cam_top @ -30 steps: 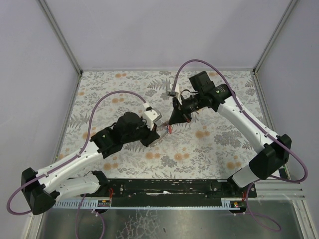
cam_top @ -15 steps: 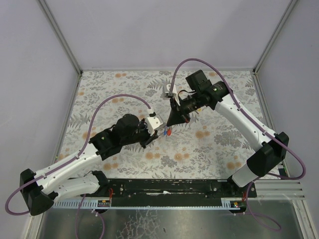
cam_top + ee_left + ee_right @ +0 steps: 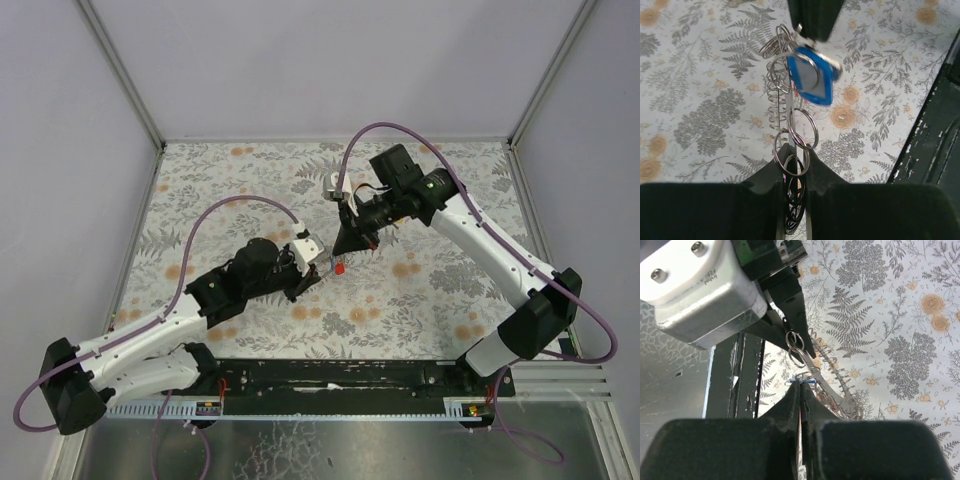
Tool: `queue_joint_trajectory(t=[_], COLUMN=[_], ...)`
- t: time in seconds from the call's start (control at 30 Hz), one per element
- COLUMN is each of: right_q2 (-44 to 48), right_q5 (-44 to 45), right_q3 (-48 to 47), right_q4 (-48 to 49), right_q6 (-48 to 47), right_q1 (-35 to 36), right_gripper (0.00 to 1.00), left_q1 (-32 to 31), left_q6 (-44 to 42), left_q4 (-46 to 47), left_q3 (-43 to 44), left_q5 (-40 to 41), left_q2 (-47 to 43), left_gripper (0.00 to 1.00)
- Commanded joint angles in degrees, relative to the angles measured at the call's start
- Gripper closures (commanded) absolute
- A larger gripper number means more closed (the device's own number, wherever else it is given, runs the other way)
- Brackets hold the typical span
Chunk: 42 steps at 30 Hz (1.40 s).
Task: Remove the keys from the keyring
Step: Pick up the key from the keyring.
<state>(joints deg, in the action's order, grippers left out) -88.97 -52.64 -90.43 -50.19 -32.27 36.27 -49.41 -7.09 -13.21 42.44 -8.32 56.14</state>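
Observation:
The keyring [image 3: 836, 386] is a flat grey ring with a ridged, coiled edge, held in the air between both grippers. In the left wrist view it stands edge-on [image 3: 774, 107]. My left gripper [image 3: 794, 167] is shut on its lower end and the small split rings there; it also shows in the top view [image 3: 318, 262]. My right gripper [image 3: 801, 388] is shut on the blue-headed key [image 3: 812, 75], seen edge-on at its tips [image 3: 801, 382]. In the top view the right gripper [image 3: 345, 247] is right next to the left one. A red key [image 3: 340, 268] hangs below them.
The floral printed mat [image 3: 420, 290] covers the table. Grey walls with metal frame rails [image 3: 130, 90] enclose the back and sides. The black base rail [image 3: 330, 385] runs along the near edge. Purple cables arc over both arms.
The left arm has hardly moved, and the right arm has shifted only very slightly. Both grippers keep their hold.

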Motion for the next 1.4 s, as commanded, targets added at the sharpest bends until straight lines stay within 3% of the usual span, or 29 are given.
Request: queue_joint_trajectory(t=[0.0, 0.37, 0.5, 0.83, 1.13, 1.37], right_q2=[2.9, -0.8, -1.4, -3.5, -5.3, -7.8], right_q5=[2.2, -1.8, -2.6, 0.1, 1.8, 2.7], right_q3=[0.3, -0.3, 0.2, 4.2, 8.0, 8.9], right_q4=[1.4, -3.6, -2.5, 0.8, 5.3, 7.8], right_q6=[1.1, -3.2, -2.3, -0.5, 2.9, 5.2], right_q1=[0.6, 1.6, 1.7, 1.6, 0.9, 0.7], right_gripper=[1.0, 1.0, 1.0, 1.0, 1.0, 1.0], left_q1=[0.5, 0.5, 0.4, 0.4, 0.5, 0.4], left_q6=[1.8, -9.9, -7.3, -1.4, 0.1, 3.2], left_q4=[10.2, 11.3, 14.9, 38.9, 43.4, 48.8], left_q3=[-4.4, -4.8, -6.7, -20.9, -23.5, -27.5], left_q5=[-3.7, -0.6, 0.0, 1.2, -0.6, 0.0], left_q2=[-3.3, -4.1, -2.5, -1.1, 3.5, 4.9], left_gripper=[1.0, 1.0, 1.0, 1.0, 0.97, 0.86])
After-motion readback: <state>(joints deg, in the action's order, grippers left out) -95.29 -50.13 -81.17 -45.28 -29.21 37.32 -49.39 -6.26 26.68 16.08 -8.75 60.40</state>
